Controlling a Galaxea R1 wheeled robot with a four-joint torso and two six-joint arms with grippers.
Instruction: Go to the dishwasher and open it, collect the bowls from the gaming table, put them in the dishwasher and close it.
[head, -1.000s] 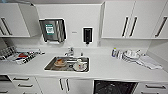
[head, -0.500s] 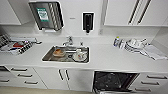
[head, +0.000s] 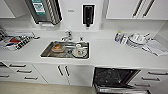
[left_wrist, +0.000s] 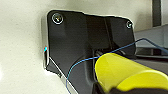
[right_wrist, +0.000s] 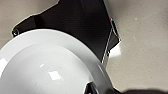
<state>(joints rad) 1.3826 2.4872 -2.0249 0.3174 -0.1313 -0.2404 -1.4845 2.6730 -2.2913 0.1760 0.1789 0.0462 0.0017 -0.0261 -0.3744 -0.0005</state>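
Observation:
The dishwasher (head: 113, 78) stands open under the white counter (head: 112, 56) at the lower right of the head view. Its inside is dark and its door (head: 120, 90) is folded down toward me. In the left wrist view a yellow part of my left gripper sits close to the camera. A white bowl (right_wrist: 45, 67) looms large in the right wrist view, its edge pinched by my right gripper (right_wrist: 97, 88). The gaming table is out of view.
A steel sink (head: 47, 51) with dishes in it and a tap (head: 67, 36) lies left of the dishwasher. Stacked dishes (head: 136, 40) stand at the counter's right, a drying rack (head: 16, 42) at its left. White cabinet doors (head: 62, 73) and drawers (head: 21, 71) line the front. Dispensers (head: 88, 15) hang on the wall.
The whole head picture has shifted: the camera has come closer to the counter and lower, and the open dishwasher now shows larger at the bottom right.

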